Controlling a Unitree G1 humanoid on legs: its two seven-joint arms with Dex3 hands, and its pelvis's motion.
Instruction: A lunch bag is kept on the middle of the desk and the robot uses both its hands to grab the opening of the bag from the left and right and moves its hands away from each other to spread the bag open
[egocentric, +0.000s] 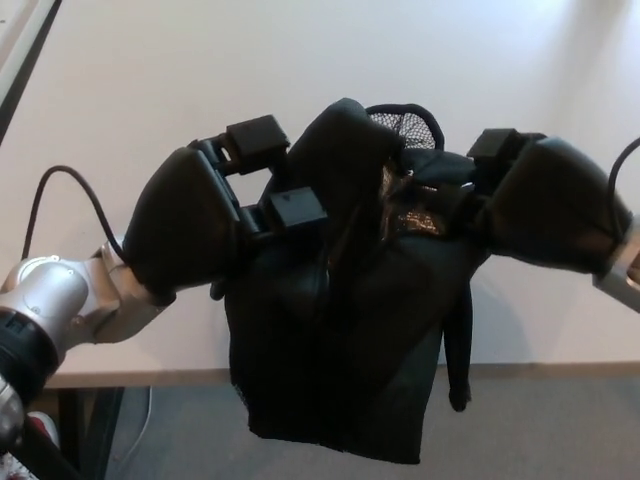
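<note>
The black lunch bag (340, 350) hung over the near edge of the white worktop (200, 70). The left robot hand (215, 215) and the right robot hand (530, 205) each gripped one side of its opening, fingers closed on fabric.

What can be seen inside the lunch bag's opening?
A patch of mesh lining at the lunch bag's top and some shiny lining near the right hand. Deeper inside is hidden by dark fabric folds and both hands.

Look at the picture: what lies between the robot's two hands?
In the head view, the black bag fills the stretch between the left hand and right hand, both gripping its top, with mesh lining showing.
</note>
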